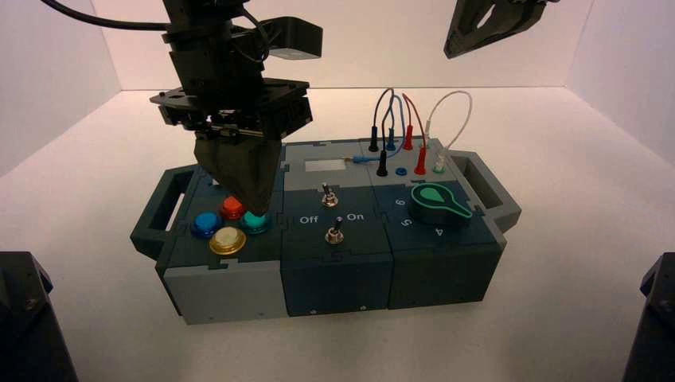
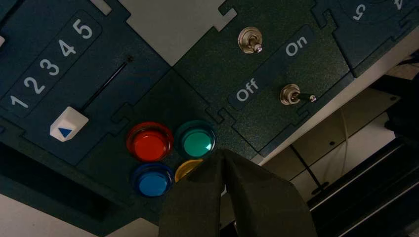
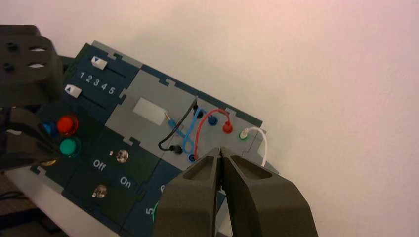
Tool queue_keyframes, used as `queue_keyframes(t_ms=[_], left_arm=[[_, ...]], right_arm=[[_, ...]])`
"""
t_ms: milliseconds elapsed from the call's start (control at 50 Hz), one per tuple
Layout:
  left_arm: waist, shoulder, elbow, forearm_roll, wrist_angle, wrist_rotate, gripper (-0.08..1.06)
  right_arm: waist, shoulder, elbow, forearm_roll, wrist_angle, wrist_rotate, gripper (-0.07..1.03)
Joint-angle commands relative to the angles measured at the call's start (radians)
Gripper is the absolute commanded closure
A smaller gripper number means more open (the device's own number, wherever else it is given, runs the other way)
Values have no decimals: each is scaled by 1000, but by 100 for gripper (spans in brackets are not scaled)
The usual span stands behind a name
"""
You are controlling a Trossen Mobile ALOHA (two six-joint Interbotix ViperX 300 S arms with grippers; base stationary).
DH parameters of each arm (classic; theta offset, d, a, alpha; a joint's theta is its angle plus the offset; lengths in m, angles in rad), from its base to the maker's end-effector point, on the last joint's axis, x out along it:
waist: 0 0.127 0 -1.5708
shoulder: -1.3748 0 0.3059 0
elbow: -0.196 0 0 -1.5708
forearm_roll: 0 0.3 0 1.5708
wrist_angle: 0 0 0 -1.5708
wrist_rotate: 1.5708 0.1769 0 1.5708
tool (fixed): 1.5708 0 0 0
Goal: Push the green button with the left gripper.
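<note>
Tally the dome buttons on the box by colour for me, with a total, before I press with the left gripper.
Red: 1
Blue: 1
Green: 1
Yellow: 1
Total: 4 dome buttons; the left gripper is above them.

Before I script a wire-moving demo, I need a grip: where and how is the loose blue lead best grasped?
Probably by the blue sleeve of the loose plug, pincer closing across its width from above: it seems to lie low along the grey panel, its metal tip bare, while its wire loops up beside other leads.
</note>
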Motion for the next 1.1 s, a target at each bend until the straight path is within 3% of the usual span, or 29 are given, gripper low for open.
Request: queue_keyframes(t_ms=[20,400,720,900,1100], left_arm=[[-3,-9,-21,0,2,0,101],[-3,-15,-25,5,12,2,101],[-2,48,-46,20,11,-3,101],[8,75,-75,46,9,-3,101],[12,84,-80,49,11,-3,101]], right_arm=[[18,-5,-34,20,12,-2,99],[166,-6,-31,23,32,-2,99],[172,-8,-34,21,34,-5,99],[170,-12,-31,21,34,-5,99],[172,-12,-28,21,34,-5,99]])
